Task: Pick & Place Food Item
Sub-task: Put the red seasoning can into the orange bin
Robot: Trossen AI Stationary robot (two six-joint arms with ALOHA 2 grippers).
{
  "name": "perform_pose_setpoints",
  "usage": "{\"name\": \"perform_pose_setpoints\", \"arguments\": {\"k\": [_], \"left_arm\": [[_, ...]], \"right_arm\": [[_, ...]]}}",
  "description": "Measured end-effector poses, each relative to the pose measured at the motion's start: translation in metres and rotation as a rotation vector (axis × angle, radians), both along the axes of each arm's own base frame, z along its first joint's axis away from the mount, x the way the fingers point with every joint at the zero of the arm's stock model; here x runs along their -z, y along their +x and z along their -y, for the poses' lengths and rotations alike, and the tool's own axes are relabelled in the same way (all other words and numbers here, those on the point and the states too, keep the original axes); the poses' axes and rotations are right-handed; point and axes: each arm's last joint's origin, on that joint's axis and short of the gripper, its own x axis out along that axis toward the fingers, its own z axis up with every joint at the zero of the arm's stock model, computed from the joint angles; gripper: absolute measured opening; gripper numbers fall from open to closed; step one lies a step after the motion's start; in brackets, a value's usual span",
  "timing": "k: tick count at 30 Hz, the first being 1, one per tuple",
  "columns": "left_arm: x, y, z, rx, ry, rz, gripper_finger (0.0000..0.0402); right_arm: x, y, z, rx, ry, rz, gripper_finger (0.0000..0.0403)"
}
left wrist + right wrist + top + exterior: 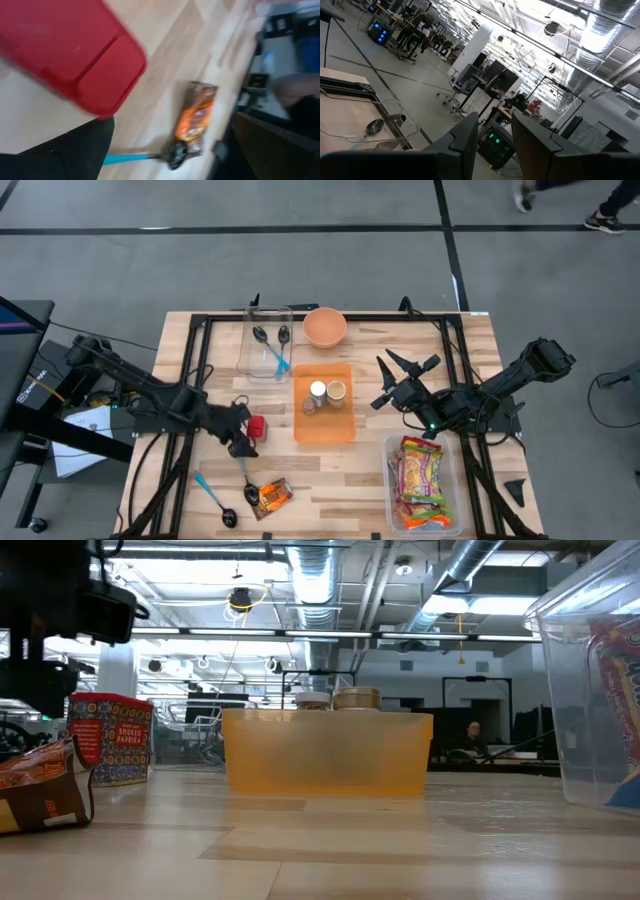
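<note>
While you watch from above, your left hand [243, 438] sits with its fingers spread wide and released, right beside the small red rectangular tin [256, 426], which stands on the wooden desk [470, 370] just ahead of those fingers. From desk level, that tin [111, 738] shows a patterned label reading "SMOKED PAPRIKA". Nearer the desk's front edge than the hand lies an orange and brown snack packet [271, 497]; its printing is too blurred to read. A black spoon with a turquoise handle [214, 499] lies beside that packet. Beyond the tin, away from the hand, sits an orange plastic tray [323, 425] holding three small jars. Your right hand [385, 383] hangs lifted off the desk, fingers narrowly apart, grasping nothing, near a clear plastic bin [391, 480] of colourful packets.
</note>
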Motion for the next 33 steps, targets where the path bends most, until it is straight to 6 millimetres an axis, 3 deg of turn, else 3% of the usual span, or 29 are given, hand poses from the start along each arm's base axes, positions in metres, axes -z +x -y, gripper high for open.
{"name": "perform_pose_setpoints", "arguments": {"k": [4, 8, 12, 15, 20, 25, 28, 31, 33], "left_arm": [[-0.001, 0.004, -0.009, 0.055, -0.121, -0.033, 0.04], [-0.006, 0.003, -0.005, 0.215, -0.279, -0.042, 0.04], [-0.021, 0.008, 0.012, 0.299, -0.327, 0.132, 0.04], [-0.029, 0.012, 0.024, 0.258, -0.253, 0.299, 0.04], [-0.044, 0.025, 0.031, 0.282, 0.001, 0.672, 0.04], [-0.078, 0.041, 0.039, 0.469, 0.522, 0.998, 0.04], [-0.088, 0.047, 0.039, 0.638, 0.903, 0.88, 0.0397], [-0.097, 0.048, 0.024, 0.665, 1.264, 0.519, 0.0395], [-0.098, 0.051, 0.011, 0.571, 1.353, 0.28, 0.0398]], "right_arm": [[-0.002, -0.002, 0.001, 0.003, 0.002, -0.002, 0.0115], [-0.003, -0.005, 0.0, 0.0, 0.013, -0.009, 0.0115], [-0.004, -0.006, -0.002, -0.005, 0.018, -0.007, 0.0115], [-0.004, -0.006, -0.001, -0.003, 0.018, -0.007, 0.0115], [-0.004, -0.005, -0.001, -0.003, 0.017, -0.007, 0.0115], [-0.004, -0.005, -0.001, -0.004, 0.017, -0.007, 0.0115], [-0.004, -0.005, -0.001, -0.004, 0.017, -0.007, 0.0115], [-0.004, -0.005, -0.001, -0.003, 0.018, -0.006, 0.0115], [-0.004, -0.005, -0.001, -0.003, 0.02, -0.005, 0.0115]]}}
